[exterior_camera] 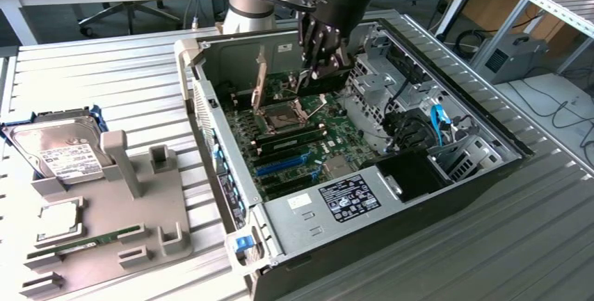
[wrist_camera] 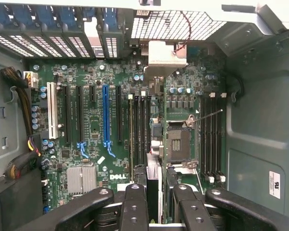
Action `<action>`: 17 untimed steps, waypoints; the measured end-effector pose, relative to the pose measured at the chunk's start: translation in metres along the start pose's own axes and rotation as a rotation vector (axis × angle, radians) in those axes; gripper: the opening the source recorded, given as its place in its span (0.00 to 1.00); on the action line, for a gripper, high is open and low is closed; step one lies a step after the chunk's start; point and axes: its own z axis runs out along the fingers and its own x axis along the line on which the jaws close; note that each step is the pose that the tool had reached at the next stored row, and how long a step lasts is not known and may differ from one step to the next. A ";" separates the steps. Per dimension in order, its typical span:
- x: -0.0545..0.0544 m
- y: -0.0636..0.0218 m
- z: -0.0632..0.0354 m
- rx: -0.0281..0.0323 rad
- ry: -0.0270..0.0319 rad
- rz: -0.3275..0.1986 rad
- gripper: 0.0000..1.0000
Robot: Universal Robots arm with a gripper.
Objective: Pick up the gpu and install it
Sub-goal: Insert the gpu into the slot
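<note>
Between the gripper's [wrist_camera: 158, 195] black fingers [wrist_camera: 134, 199] sits the gpu [wrist_camera: 158, 144], clamped by the jaws and seen edge-on in the wrist view as a thin upright strip. Its silver bracket [wrist_camera: 164, 58] points away from the camera, toward the case's perforated wall. The card hangs over the motherboard [wrist_camera: 91, 130], in the strip between the CPU socket [wrist_camera: 179, 144] and a group of black slots [wrist_camera: 139, 130]. Whether its lower edge touches the board I cannot tell.

Farther along the board in the wrist view are the long blue slot [wrist_camera: 105, 115], more black slots and a white slot [wrist_camera: 51, 115], all bare, and a silver heatsink [wrist_camera: 81, 179] near the board's edge.

From the exterior view, the gripper [exterior_camera: 322, 64] reaches down into the open case [exterior_camera: 307, 207], at its far end, just beyond the socket [exterior_camera: 278, 117], whose latch frame [exterior_camera: 261, 78] stands tilted up. The blue slot [exterior_camera: 278, 165] lies nearer the camera, well apart from the fingers.

Well to the exterior view's left of the case, a grey tray [exterior_camera: 139, 217] rests on the slatted table [exterior_camera: 111, 71]. It carries a hard drive [exterior_camera: 60, 151], a CPU [exterior_camera: 58, 221] and a RAM stick [exterior_camera: 88, 240]
</note>
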 end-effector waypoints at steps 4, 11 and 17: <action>0.000 0.0000 0.0008 0.0000 0.0000 0.000 0.26; 0.000 -0.0001 0.0020 0.0000 0.0000 0.000 0.26; 0.001 0.0000 0.0038 0.0000 0.0005 0.000 0.26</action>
